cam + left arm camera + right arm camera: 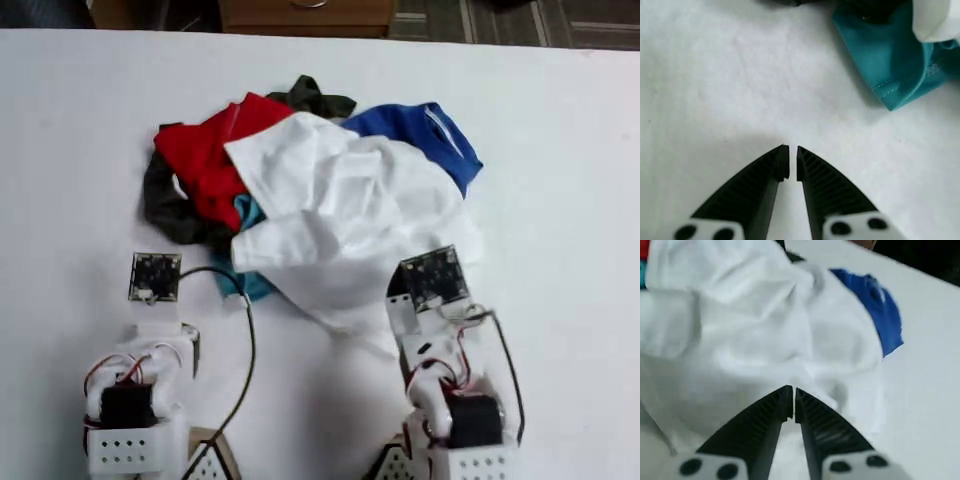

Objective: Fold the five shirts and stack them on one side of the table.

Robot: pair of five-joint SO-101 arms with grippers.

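The left claw [793, 151] and right claw [793, 391] each angle downward, fingers pinched to a hairline gap.

No text, label, number or sign is legible on the shirts [330, 200] or on the table [565, 320]. The dark square board on the left arm [155, 277] and the dark square board on the right arm [433, 274] carry fine light markings. These markings are too small to read.
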